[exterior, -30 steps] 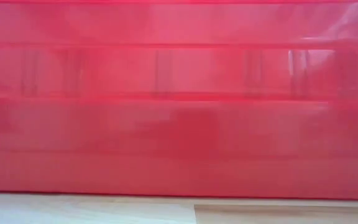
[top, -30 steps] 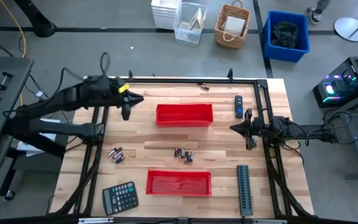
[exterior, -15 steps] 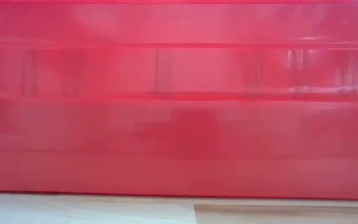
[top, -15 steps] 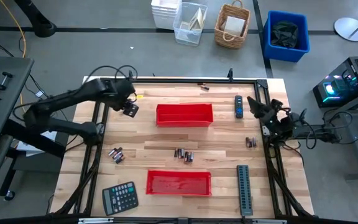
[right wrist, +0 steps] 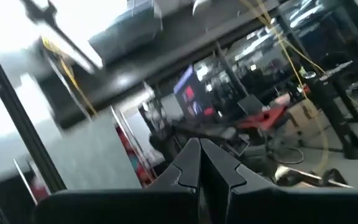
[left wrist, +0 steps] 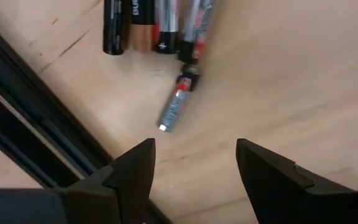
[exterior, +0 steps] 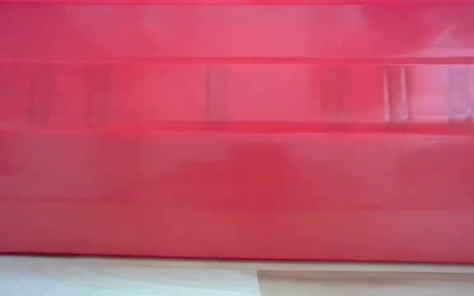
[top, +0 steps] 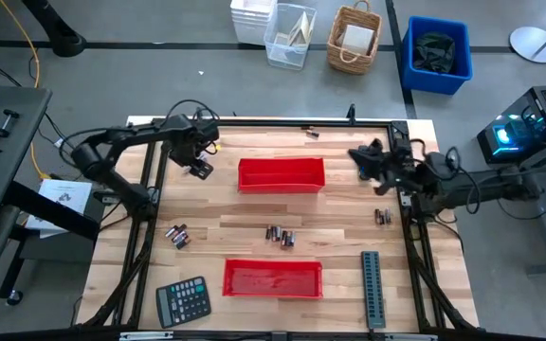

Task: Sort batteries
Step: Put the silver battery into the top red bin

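Note:
Batteries lie flat on the wooden table in three small groups: at the left [top: 176,235], in the middle [top: 280,236] and at the right [top: 382,217]; two more lie by the far edge. My left gripper [top: 198,169] hangs open near the far left, pointing steeply down. In its wrist view, several batteries [left wrist: 148,25] lie side by side, with a thin one [left wrist: 176,107] nearer the open fingers [left wrist: 194,168]. My right gripper [top: 359,155] is shut and raised at the far right. Its fingers [right wrist: 199,163] point into the room.
One red tray [top: 281,174] stands at the far middle and another [top: 272,278] at the near middle; a red tray wall [exterior: 237,131] fills the low view. A calculator [top: 182,300] lies near left and a grey ridged strip [top: 373,287] near right. A black frame rail [left wrist: 36,124] runs beside the left gripper.
My left gripper has sunk toward the table at the far left and tipped from nearly level to pointing steeply down. My right gripper has risen, tipped upward and gone toward the far edge, uncovering the right-hand batteries.

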